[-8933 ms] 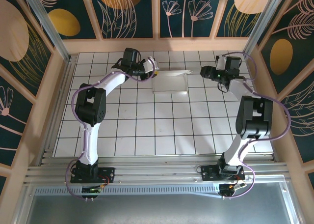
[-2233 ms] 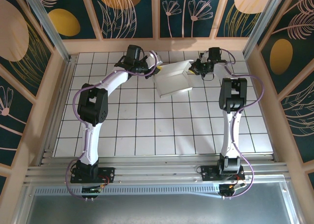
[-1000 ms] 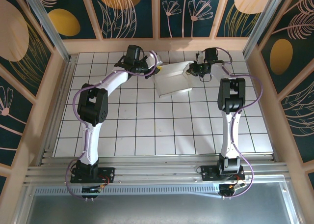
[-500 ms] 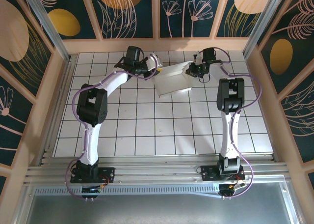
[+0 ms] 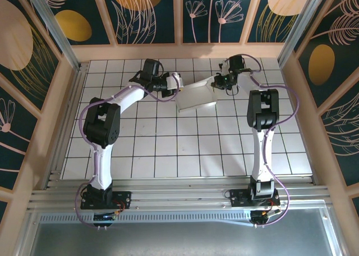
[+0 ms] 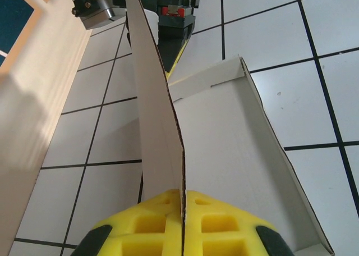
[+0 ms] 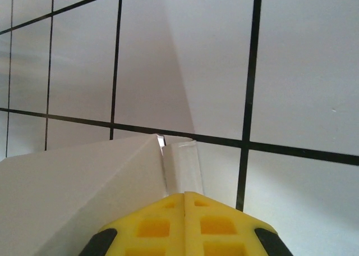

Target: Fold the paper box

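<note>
The paper box (image 5: 195,97) is white thin card, a shallow tray held between both arms at the back of the tiled floor. My left gripper (image 5: 175,87) is at its left edge. In the left wrist view its yellow fingers (image 6: 151,222) are shut on the upright side wall of the paper box (image 6: 224,132), which runs away from my left gripper (image 6: 182,211). My right gripper (image 5: 215,83) is at the box's far right corner. In the right wrist view my right gripper (image 7: 185,199) is shut on a narrow corner flap of the paper box (image 7: 73,183).
A wooden frame (image 5: 185,51) bounds the floor close behind both grippers, and the same frame (image 6: 33,99) stands left of the box in the left wrist view. Side walls (image 5: 47,115) close in the left and right. White floor tiles (image 5: 185,149) stretch toward the arm bases.
The left gripper has dropped slightly toward the near side with the box's left edge. The right gripper has edged left. The box has shifted a little nearer, and both grips hold.
</note>
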Robot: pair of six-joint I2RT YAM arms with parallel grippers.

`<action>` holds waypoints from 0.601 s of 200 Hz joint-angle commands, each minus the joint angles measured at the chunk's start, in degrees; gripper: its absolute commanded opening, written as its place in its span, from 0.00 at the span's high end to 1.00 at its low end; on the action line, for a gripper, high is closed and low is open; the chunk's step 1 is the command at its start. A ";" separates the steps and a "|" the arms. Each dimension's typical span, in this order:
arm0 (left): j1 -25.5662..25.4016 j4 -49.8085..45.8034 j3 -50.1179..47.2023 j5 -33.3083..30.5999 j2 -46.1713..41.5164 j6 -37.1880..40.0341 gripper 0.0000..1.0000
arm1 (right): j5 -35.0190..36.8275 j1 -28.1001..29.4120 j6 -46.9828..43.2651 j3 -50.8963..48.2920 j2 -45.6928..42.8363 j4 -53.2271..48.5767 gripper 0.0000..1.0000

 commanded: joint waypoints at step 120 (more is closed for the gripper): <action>-0.77 -3.82 -0.85 1.13 1.60 0.24 1.00 | 4.06 -6.69 10.91 -20.56 -20.32 13.60 0.82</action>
